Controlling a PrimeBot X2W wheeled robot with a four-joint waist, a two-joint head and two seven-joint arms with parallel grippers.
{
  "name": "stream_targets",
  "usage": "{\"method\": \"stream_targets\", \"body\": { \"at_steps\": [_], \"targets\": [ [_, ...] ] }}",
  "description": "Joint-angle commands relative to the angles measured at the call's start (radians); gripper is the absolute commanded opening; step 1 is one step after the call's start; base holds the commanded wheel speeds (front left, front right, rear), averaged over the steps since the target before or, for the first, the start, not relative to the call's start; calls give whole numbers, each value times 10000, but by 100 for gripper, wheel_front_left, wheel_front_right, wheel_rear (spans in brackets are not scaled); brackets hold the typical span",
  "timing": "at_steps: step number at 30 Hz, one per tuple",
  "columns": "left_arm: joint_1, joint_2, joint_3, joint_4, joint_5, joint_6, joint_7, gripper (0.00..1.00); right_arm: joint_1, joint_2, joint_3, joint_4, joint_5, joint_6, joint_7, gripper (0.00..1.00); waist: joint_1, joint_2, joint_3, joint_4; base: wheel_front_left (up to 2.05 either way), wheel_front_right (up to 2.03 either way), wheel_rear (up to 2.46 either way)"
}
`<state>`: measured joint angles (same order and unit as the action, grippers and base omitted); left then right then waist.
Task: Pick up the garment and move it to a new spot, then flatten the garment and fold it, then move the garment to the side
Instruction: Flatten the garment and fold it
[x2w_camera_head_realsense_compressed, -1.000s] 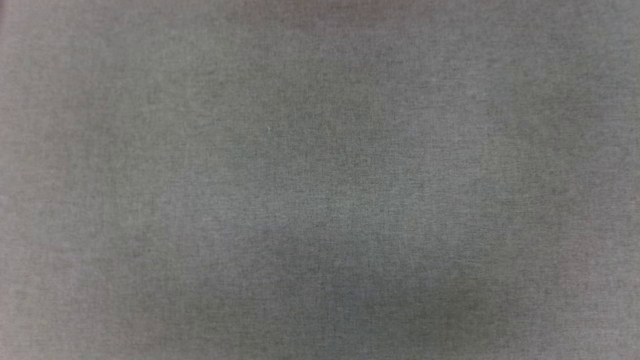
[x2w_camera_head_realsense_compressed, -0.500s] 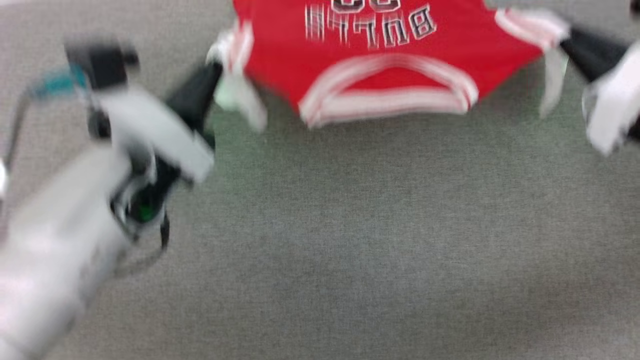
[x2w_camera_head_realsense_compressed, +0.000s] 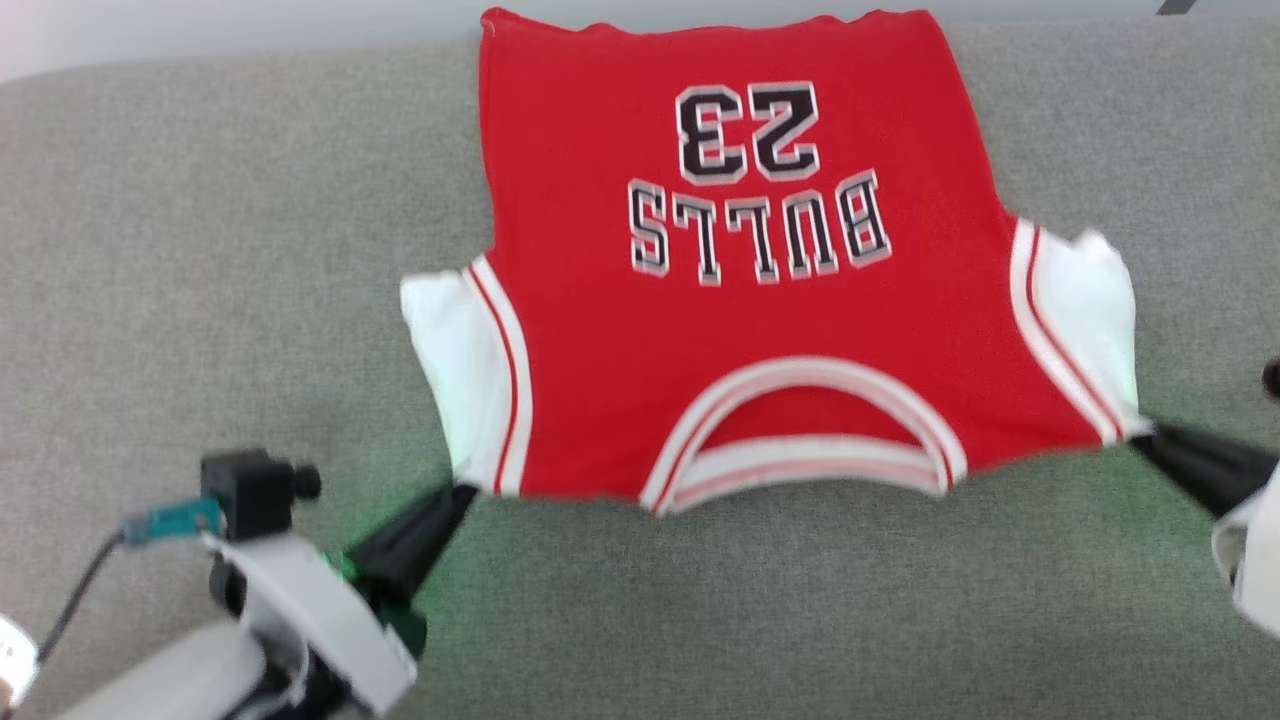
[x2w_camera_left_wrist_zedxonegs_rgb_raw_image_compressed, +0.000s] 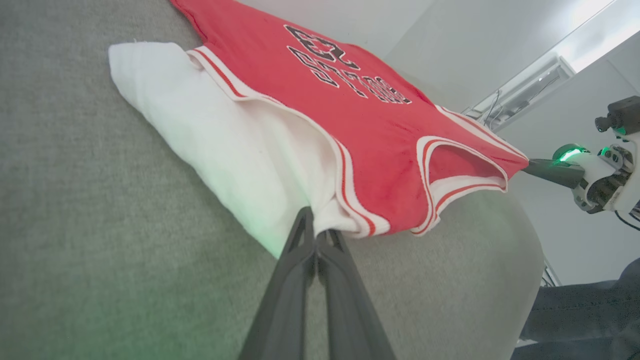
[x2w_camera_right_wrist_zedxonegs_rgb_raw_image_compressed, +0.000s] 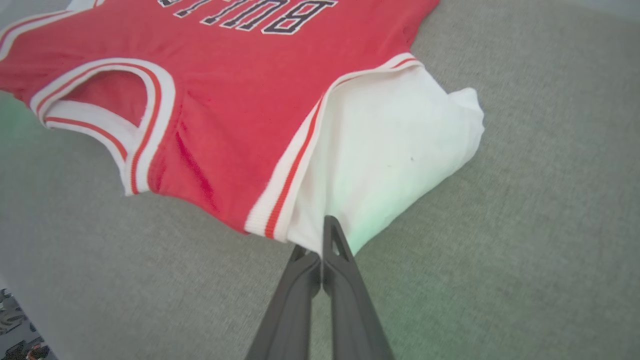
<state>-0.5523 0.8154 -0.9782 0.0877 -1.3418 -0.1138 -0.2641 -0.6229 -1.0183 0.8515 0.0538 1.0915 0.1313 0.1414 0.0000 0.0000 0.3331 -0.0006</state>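
Note:
The garment (x2w_camera_head_realsense_compressed: 740, 350), a red jersey with white sleeves and black "BULLS 23" print, lies spread face up on the grey cloth surface (x2w_camera_head_realsense_compressed: 200, 250), collar toward me. My left gripper (x2w_camera_head_realsense_compressed: 465, 490) is shut on the shoulder corner by the left white sleeve, and the left wrist view shows the pinch closely: left gripper (x2w_camera_left_wrist_zedxonegs_rgb_raw_image_compressed: 312, 229), garment (x2w_camera_left_wrist_zedxonegs_rgb_raw_image_compressed: 310, 90). My right gripper (x2w_camera_head_realsense_compressed: 1142, 436) is shut on the opposite shoulder corner. The right wrist view shows the right gripper (x2w_camera_right_wrist_zedxonegs_rgb_raw_image_compressed: 324, 241) pinching the white sleeve edge of the garment (x2w_camera_right_wrist_zedxonegs_rgb_raw_image_compressed: 225, 100). The collar edge between both grips is stretched and slightly lifted.
The grey surface ends just behind the garment's hem at a pale wall (x2w_camera_head_realsense_compressed: 200, 30). In the left wrist view the surface's rounded edge (x2w_camera_left_wrist_zedxonegs_rgb_raw_image_compressed: 530, 260) drops off at the right, with the right gripper (x2w_camera_left_wrist_zedxonegs_rgb_raw_image_compressed: 537, 167) beyond it. Open grey cloth lies to either side.
The head camera has swung: first it showed bare grey cloth, then a blurred garment at the top. Now the garment sits sharp in the upper middle of the view, with the grippers at the lower left and the right edge, still a little blurred.

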Motion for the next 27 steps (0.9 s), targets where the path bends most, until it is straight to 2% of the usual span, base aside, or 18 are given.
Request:
{"method": "stream_targets", "body": {
  "at_steps": [1, 7, 15, 18, 21, 27],
  "targets": [
    [485, 319, -125, -469, 140, 159, 5, 0, 767, -211, -370, -440, 19, -11, 253, 0, 0, 0, -115, 18, 0, 0, 0],
    [1560, 1228, -376, -1913, 425, 768, 3, 0, 3058, -610, -1508, -1684, 8, -11, 1072, 0, 0, 0, -159, 4, 0, 0, 0],
    [2704, 2122, -247, -3491, 239, 990, 2, 0, 5914, -783, -3396, -3246, -215, -11, 2228, 0, 0, 0, -24, 27, 0, 0, 0],
    [2776, 2085, -250, -3532, 313, 1052, 45, 0, 6456, -347, -4420, -3534, -624, -11, 2512, 0, 0, 0, 2, 4, 0, 0, 0],
    [2599, 1741, -333, -3266, 365, 955, 128, 0, 6637, 263, -5077, -3791, -1130, -11, 3123, 0, 0, 0, 4, -32, 0, 0, 0],
    [2272, 1149, -636, -2419, 658, 843, 533, 0, 6478, 1180, -5408, -3775, -1730, -11, 4249, 0, 0, 0, 57, -55, 0, 0, 0]
  ]
}}
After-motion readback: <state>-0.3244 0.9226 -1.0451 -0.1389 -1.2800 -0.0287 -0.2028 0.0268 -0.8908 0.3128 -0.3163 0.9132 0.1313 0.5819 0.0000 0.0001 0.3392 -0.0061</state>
